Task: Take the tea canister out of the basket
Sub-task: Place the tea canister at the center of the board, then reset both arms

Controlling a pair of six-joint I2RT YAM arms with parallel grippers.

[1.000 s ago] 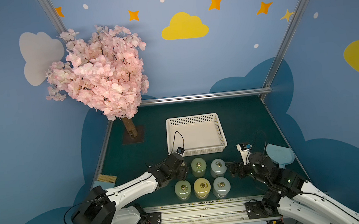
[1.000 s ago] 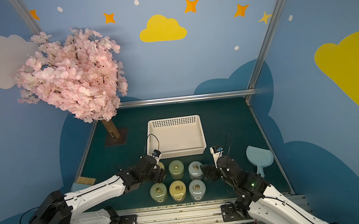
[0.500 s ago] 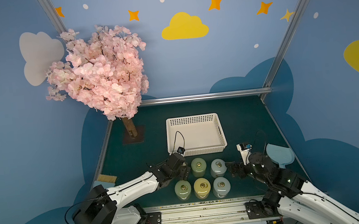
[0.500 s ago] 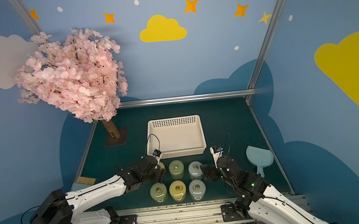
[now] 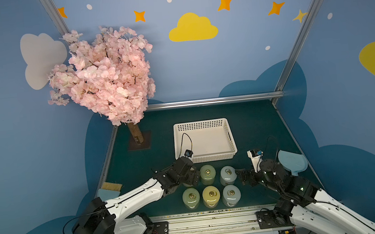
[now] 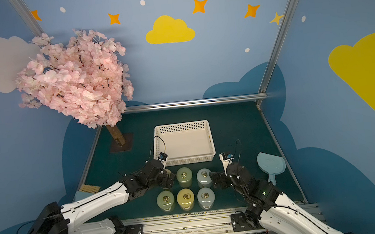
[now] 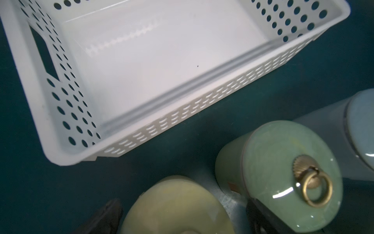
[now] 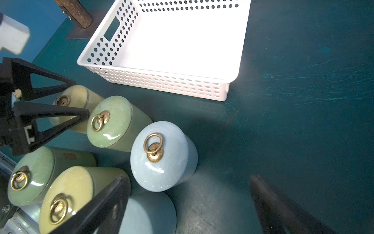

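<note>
Basket emptied, 6 canisters set on table: task judged done. Left claw wide astride 1; right claw wide, empty.

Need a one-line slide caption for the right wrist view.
Empty basket, six ring-lidded canisters in two rows beside it, left gripper open around one.

Crowded front, open mat to the right.
Six canisters packed just before the basket; gaps between them narrow.

Blue walls (yellow clouds, orange stars) enclose a dark green tabletop.
</note>
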